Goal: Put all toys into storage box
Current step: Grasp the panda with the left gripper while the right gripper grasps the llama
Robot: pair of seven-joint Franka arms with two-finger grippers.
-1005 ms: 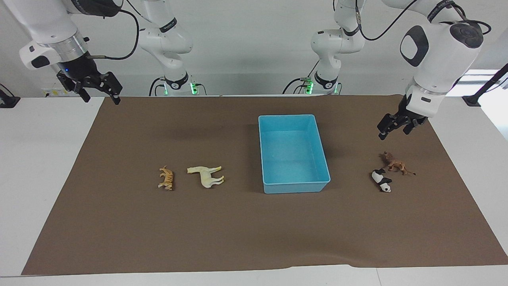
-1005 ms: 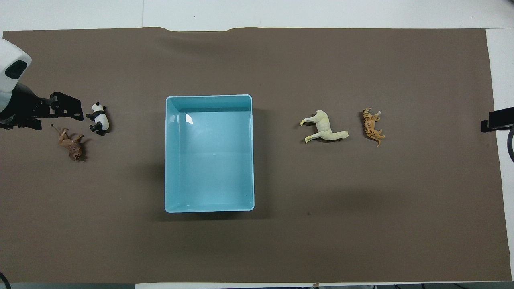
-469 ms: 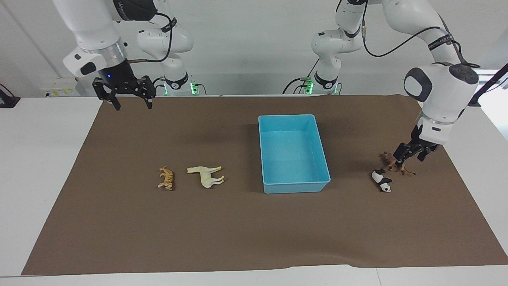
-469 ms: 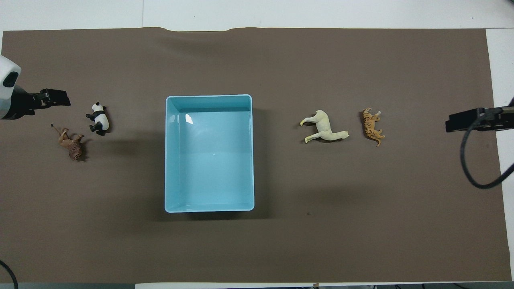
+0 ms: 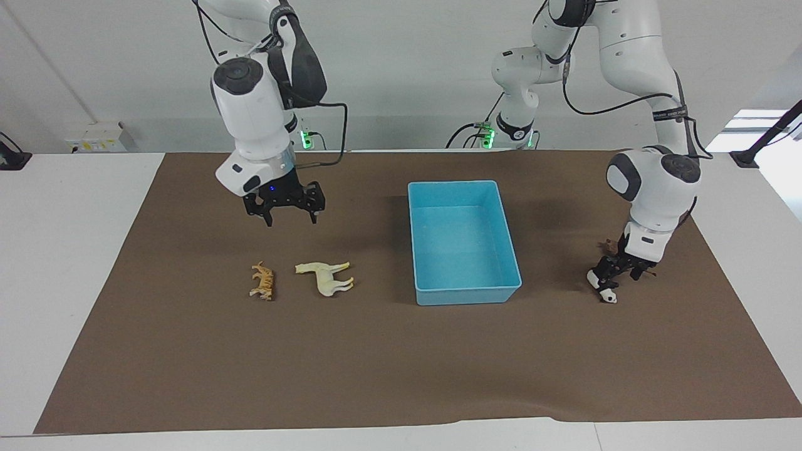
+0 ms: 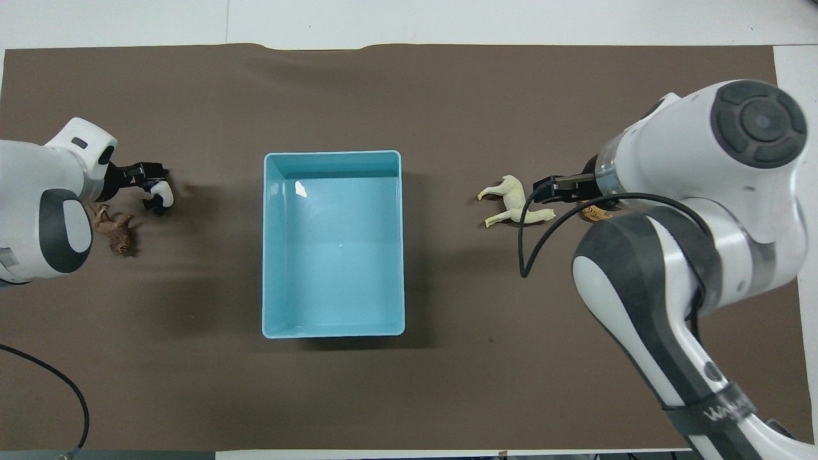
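The panda [image 5: 603,287] is lying on its side on the brown mat [image 5: 401,376], at the left arm's end of the surface, well apart from the storage box [image 5: 464,294]. Its body is pointing slantwise, with its head turned away from the robots. The left end effector [image 5: 617,270] is sitting low, right over the panda, with its fingers spread and reaching down at the panda's two sides. I cannot tell if they are touching the toy yet, and nothing is being lifted. So the panda is lying straight under this end effector, and I think the next move is just a small drop and a squeeze across the panda's short way. The lion [image 6: 114,231] is lying just beside the panda, a bit nearer to the robots, and most of it is hiding under the arm in the facing view. It is close enough that the fingers might bump it. The box is empty and is resting in the middle of the mat with its long sides running away from the robots. At the right arm's end, the horse [image 5: 326,277] and the tiger [image 5: 263,281] are lying side by side. The horse is closer to the box. The right end effector [image 5: 289,215] is hanging in the air with its fingers spread and holding nothing. It is not yet down at the toys.
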